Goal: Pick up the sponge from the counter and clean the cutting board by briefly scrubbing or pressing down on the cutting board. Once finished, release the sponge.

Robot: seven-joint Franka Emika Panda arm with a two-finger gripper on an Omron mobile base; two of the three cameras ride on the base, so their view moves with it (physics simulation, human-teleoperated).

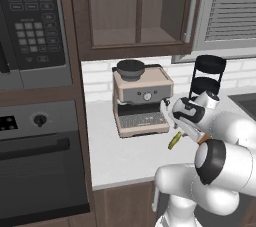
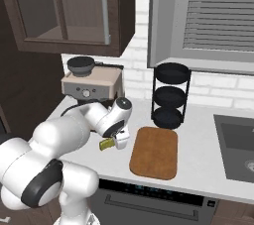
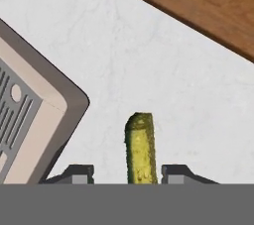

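The gripper [image 3: 127, 172] hangs over the counter [image 1: 130, 156], near its front edge, with the sponge [image 3: 140, 147] standing on edge between the two fingertips [image 3: 79, 173]. In the hand view a clear gap shows on each side of the sponge, so the jaws stand partly open and neither tip is seen touching it; whether it is resting on the counter or just above it I cannot tell.

From the left base view the sponge [image 1: 174, 140] shows as a tilted yellow-green sliver below the gripper [image 1: 181, 132], in front of the coffee machine [image 1: 141, 102] and apart from it. From the right base view the sponge [image 2: 106, 144] lies off the left edge of the board [image 2: 155, 151], not on it, with bare counter between them.

The board lies flat near the front edge of the counter [image 2: 198, 135], well apart from the coffee machine [image 2: 93, 86].

Further back, a black three-tier rack [image 2: 170, 95] stands by the back edge against the white brick wall [image 2: 218, 87], just behind the board. A dark sink [image 2: 238, 144] is set into the counter at the right end.
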